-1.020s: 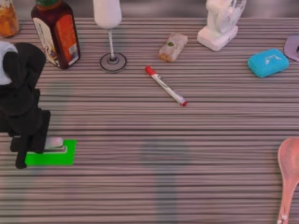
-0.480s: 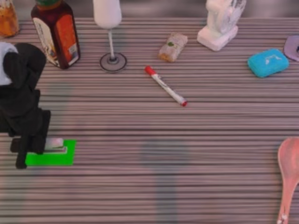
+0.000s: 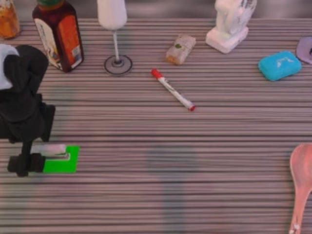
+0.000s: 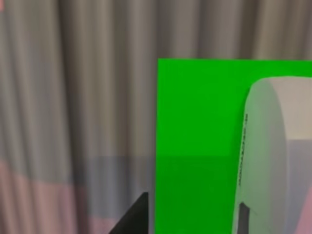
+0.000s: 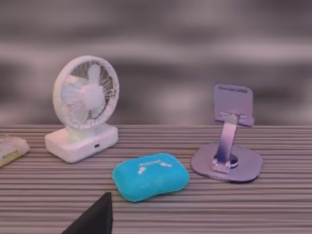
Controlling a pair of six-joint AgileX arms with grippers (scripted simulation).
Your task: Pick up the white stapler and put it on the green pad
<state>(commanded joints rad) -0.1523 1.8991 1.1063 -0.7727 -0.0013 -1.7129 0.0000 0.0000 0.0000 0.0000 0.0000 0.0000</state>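
Green pad [image 3: 61, 161]: lying flat near the table's [image 3: 146, 146] left edge, its long sides running left to right, its left part hidden under our left arm. White stapler [image 3: 51, 150]: resting along the pad's far long edge; in the left wrist view the stapler [image 4: 280, 156] is sitting on the pad [image 4: 200, 136] with green showing beside it and past its rounded end. Left gripper [image 3: 24, 155]: we are keeping it over the pad's left end with the fingers spread apart, touching nothing we can make out. Compared with a second ago, the fingers are standing wider and more of the stapler's body is showing, so we are letting it go. Right arm: out of the top view, its fingers not readable; its wrist camera is facing the teal block [image 5: 150, 176], white fan [image 5: 87, 107] and purple stand [image 5: 229, 146]. Open room: a broad bare stretch is lying to the pad's right and toward the near edge. Marker [image 3: 172, 89], wine glass [image 3: 115, 34] and brown bottle [image 3: 58, 31] are standing well apart from the pad; a pink spoon [image 3: 302, 180] is lying at the right edge.
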